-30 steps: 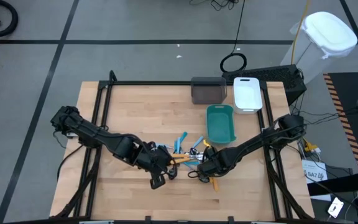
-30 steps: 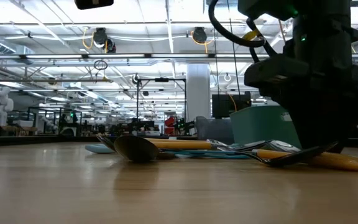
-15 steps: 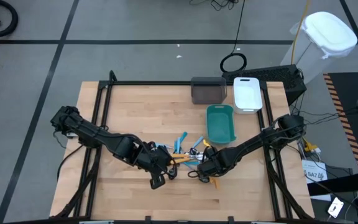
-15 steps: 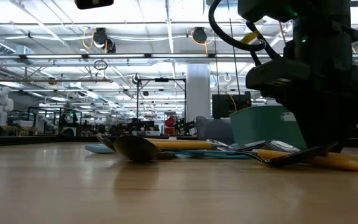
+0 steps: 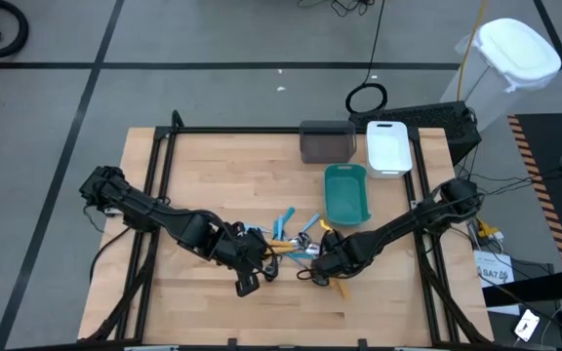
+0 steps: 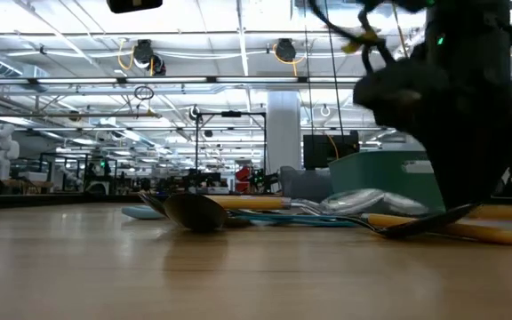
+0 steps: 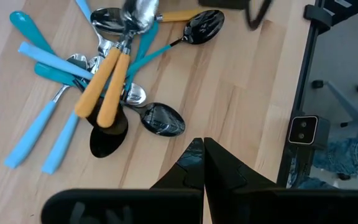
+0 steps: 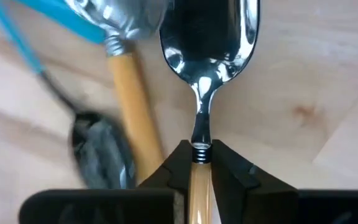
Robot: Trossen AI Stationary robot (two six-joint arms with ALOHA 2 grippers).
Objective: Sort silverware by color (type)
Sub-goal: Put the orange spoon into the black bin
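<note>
The silverware lies in a loose pile (image 5: 286, 239) at the table's middle: light-blue handles (image 7: 42, 134), orange handles with silver heads (image 7: 101, 87) and dark spoons (image 7: 163, 119). My right gripper (image 5: 322, 270) stands at the pile's near right side, shut on an orange-handled spoon (image 8: 207, 37). My left gripper (image 5: 250, 283) hangs shut above bare wood at the pile's near left side and holds nothing (image 7: 202, 146). My right gripper (image 8: 201, 152) pinches the spoon between its two fingers where the silver neck joins the orange handle (image 8: 199, 163). The fingers point down from above and lie across the spoon. The silver bowl (image 6: 363, 200) sits a little above the table. The gripper hides the handle's free end.
A teal bin (image 5: 346, 193) stands just beyond the pile to the right. A gray bin (image 5: 327, 141) and a white bin (image 5: 388, 146) stand at the far edge. Another orange-handled utensil (image 6: 443, 229) lies on the wood beside the right gripper. Bare wood lies to the left and near.
My right arm has risen slightly. In the low view a silver spoon bowl next to it, flat among the others before, now stands raised above the table. The rest of the pile has kept its place.
</note>
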